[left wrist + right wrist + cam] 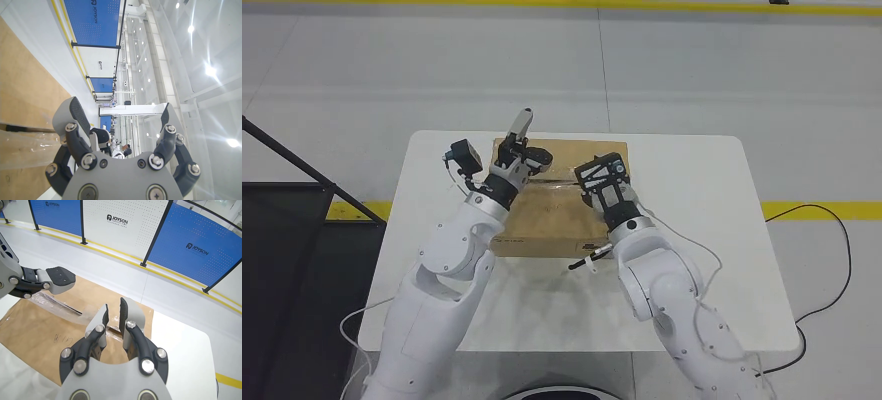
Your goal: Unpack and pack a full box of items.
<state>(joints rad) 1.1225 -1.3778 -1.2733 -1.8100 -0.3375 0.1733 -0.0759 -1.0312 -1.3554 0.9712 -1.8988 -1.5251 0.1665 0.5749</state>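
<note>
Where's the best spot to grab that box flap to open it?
Probably the flap edge along the middle seam, where a dark gap shows under the loose tape. Come from above, one finger slipped into the gap; elsewhere it lies flat, offering no grip.

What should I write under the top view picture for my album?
Left tool and right tool hover over a taped box on a white table.

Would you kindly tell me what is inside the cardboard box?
The cardboard box is closed. Only a dark slit shows along its taped seam, and the cardboard hides whatever it holds.
</note>
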